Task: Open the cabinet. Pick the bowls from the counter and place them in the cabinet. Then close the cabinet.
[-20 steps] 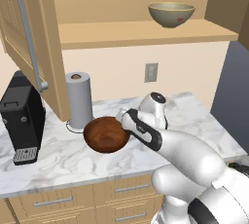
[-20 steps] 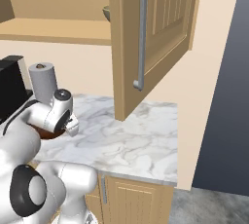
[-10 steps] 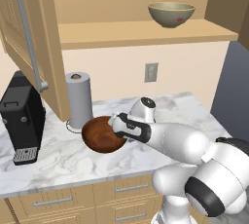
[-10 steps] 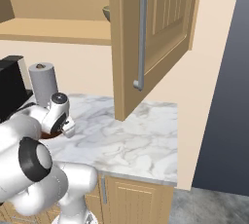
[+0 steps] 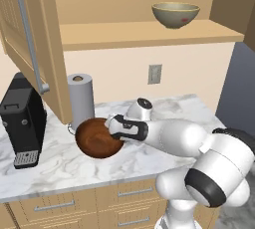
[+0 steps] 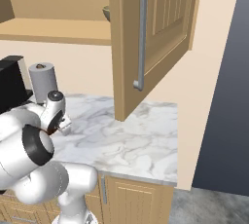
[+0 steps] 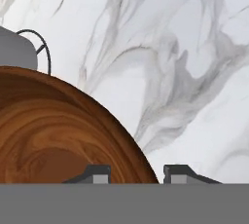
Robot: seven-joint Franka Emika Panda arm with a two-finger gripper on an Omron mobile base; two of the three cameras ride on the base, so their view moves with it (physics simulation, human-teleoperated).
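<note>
With its tips astride the rim of the wooden bowl, the end effector grips it on the tabletop; the beige bowl sits above, in the open cabinet.

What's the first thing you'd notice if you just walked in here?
The shiny brown bowl on the marble counter, with the gripper straddling its rim. Above, the cabinet stands open, a pale bowl already on its shelf.

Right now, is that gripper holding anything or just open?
Gripper: closed on the rim of the brown bowl.
</note>
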